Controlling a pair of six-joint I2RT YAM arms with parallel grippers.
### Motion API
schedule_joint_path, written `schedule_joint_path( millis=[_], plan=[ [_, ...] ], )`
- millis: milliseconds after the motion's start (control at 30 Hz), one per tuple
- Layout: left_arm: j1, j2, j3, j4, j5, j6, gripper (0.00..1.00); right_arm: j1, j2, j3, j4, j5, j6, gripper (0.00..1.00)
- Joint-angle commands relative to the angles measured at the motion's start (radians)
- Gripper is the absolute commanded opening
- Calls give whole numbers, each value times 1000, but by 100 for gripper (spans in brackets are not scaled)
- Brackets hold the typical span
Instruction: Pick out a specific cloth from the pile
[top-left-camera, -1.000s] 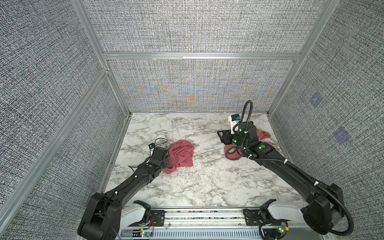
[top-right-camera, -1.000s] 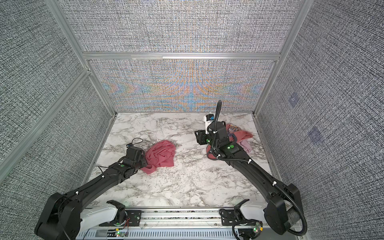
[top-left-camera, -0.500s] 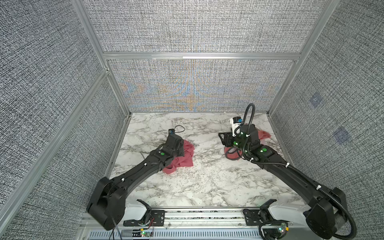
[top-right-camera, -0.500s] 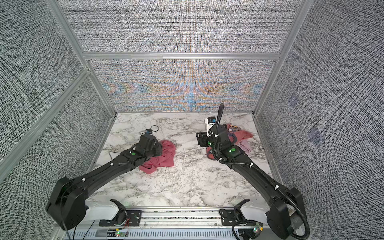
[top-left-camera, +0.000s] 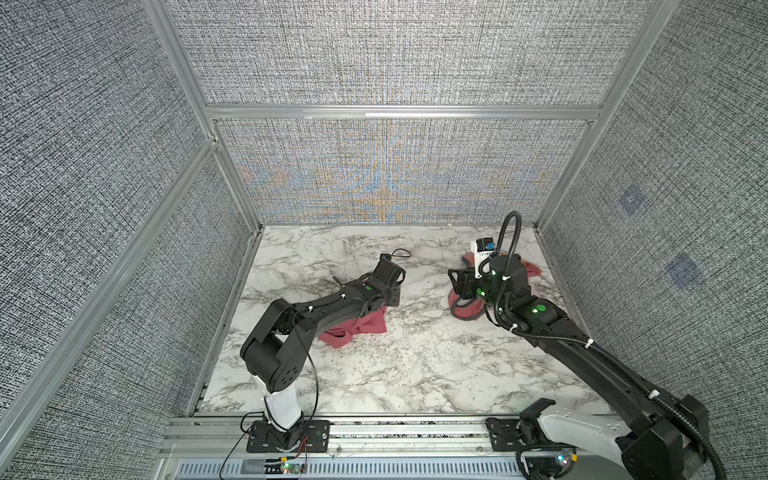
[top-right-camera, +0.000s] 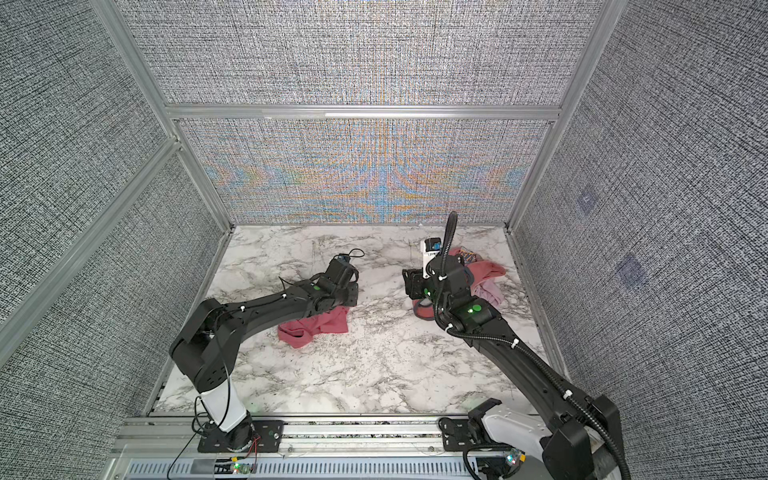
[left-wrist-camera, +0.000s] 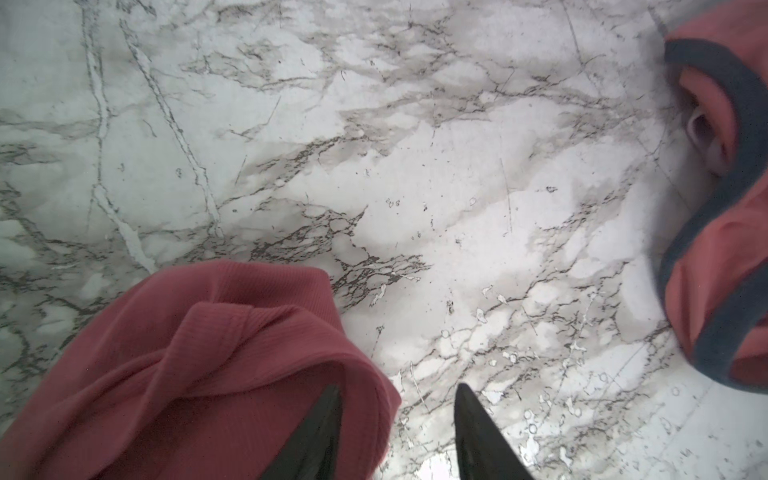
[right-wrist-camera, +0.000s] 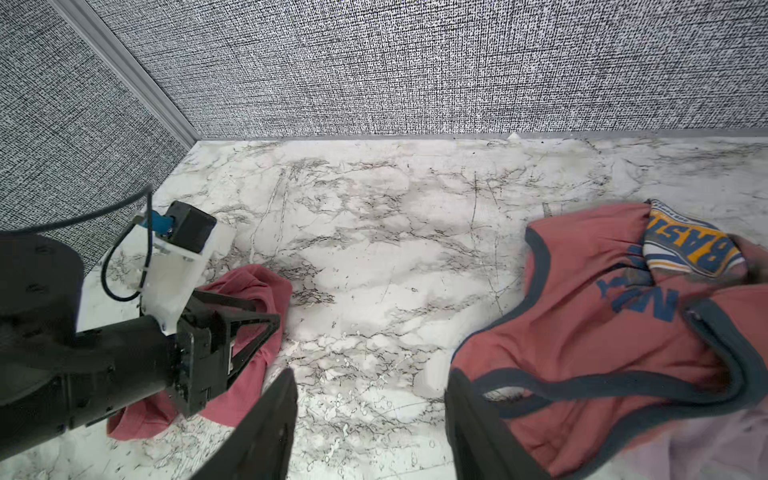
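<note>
The rose-red cloth (top-left-camera: 359, 330) (top-right-camera: 318, 328) lies crumpled on the marble, left of centre, apart from the pile. My left arm reaches across it. In the left wrist view my left gripper (left-wrist-camera: 397, 401) is open; one finger rests over the cloth's (left-wrist-camera: 216, 357) rounded edge, the other over bare marble. The pile (top-right-camera: 486, 276) sits at the far right, with a salmon garment with dark edging (right-wrist-camera: 590, 345) (top-left-camera: 467, 309) and pale pink fabric (top-right-camera: 490, 295). My right gripper (right-wrist-camera: 372, 399) (top-left-camera: 456, 286) is open over bare marble, close beside the salmon garment's edge, with nothing between its fingers.
A printed blue and yellow fabric piece (right-wrist-camera: 690, 249) lies on the pile's far side. Grey textured walls enclose the marble table (top-left-camera: 415, 365) on three sides, the right wall (top-right-camera: 536, 299) close to the pile. A metal rail (top-left-camera: 395, 428) runs along the front edge.
My left arm has swung from the cloth's left side across it toward the right and farther back, its jaws narrowing slightly. The right gripper has stayed almost in place by the pile.
</note>
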Motion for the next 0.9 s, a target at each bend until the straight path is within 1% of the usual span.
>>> schedule_joint_path(
  millis=[0,100,167,267,400,467,500,633,667,767,867],
  plan=[
    [-1,28,21,-15,-25,17,46,-2,1,0,-3,11,-10,59],
    [-1,56,50,-77,-66,-14,45,-4,12,0,5,-1,-7,59],
    [-1,75,67,-107,-87,-14,44,-3,22,0,9,-8,-6,59],
    [0,93,71,-115,-99,-12,43,-3,34,5,12,-14,-4,59],
    [-1,115,74,-114,-109,-11,38,-4,37,8,13,-14,-4,59],
    [-1,129,79,-119,-113,-11,32,-4,37,8,12,-12,-6,59],
    [-1,135,82,-121,-117,-9,28,-5,37,8,9,-11,-5,59],
    [-1,139,86,-123,-117,-5,2,-5,35,9,6,-5,-7,59],
    [-1,137,86,-121,-116,-3,0,-5,36,9,6,-5,-8,59],
    [-2,109,85,-114,-106,4,0,-5,41,14,5,-6,-6,59],
    [-3,52,82,-101,-85,11,0,-5,48,18,10,-8,-3,59]
  ],
)
